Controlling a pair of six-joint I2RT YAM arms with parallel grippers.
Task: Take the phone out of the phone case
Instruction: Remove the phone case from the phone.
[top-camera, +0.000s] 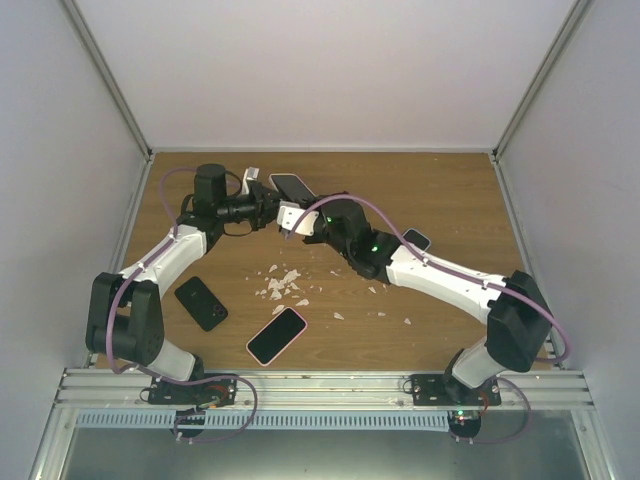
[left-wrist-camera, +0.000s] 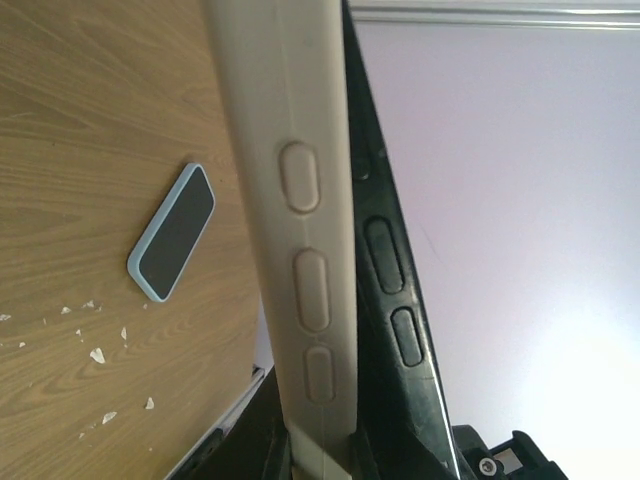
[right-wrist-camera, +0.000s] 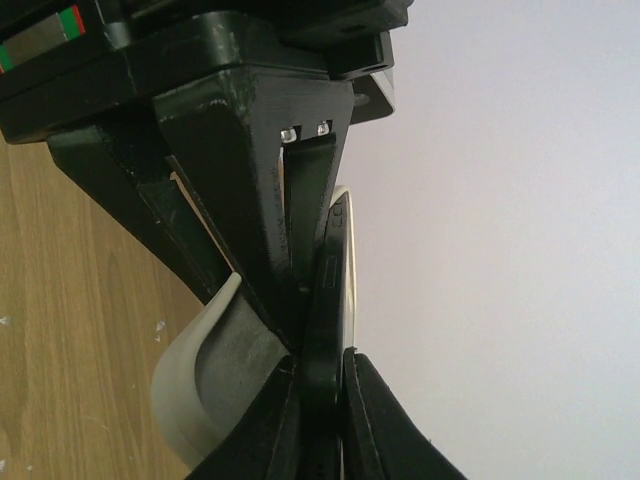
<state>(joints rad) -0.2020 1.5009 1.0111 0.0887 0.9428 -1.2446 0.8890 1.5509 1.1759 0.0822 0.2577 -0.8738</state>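
Note:
The two grippers meet above the back middle of the table and hold one cased phone between them. My left gripper is shut on the beige phone case, seen edge-on with its button bumps in the left wrist view, where the gripper sits at the bottom. The black phone stands beside the case, parted from it along this edge. My right gripper is shut on the black phone, its jaws closed at the bottom of the right wrist view. The case's corner curls away from the phone.
On the table lie a black phone, a pink-cased phone and another phone by the right arm. A light-blue phone shows in the left wrist view. White crumbs lie mid-table.

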